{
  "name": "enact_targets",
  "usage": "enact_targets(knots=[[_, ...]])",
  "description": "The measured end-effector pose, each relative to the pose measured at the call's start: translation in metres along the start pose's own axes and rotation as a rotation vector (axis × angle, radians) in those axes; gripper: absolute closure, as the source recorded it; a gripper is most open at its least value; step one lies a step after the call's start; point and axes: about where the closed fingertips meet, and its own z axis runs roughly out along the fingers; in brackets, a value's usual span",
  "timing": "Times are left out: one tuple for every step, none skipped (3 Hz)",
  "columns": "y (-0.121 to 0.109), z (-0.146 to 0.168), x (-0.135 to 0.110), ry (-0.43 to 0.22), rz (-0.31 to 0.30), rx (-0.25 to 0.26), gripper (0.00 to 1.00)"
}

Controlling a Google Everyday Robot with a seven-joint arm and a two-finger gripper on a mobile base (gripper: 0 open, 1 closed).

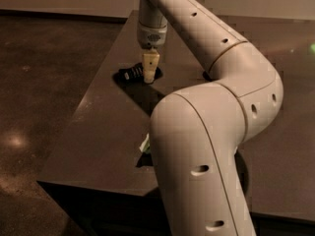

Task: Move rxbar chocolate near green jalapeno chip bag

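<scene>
Gripper (150, 75) points down near far-left corner of dark tabletop (98, 127), grip state cannot tell. Small flat black rxbar chocolate (131, 73) at its tip, long axis running left. Crinkled green jalapeno chip bag (145, 144) near front edge, mostly arm-hidden.

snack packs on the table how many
2. The rxbar chocolate lies at the far end, beside the gripper; the green jalapeno chip bag peeks out near the front edge behind the arm, which may hide others.
</scene>
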Motion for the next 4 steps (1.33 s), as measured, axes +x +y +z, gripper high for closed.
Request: enact_targets(knots=[[0.002,-0.004,0.000,-0.018,-0.006,-0.004,0.61],[0.013,-0.019,0.006,-0.050,-0.002,0.002,0.83],[0.029,-0.035,0.021,-0.074,0.022,0.006,1.00],[0.064,-0.050,0.046,-0.085,0.053,-0.013,1.00]])
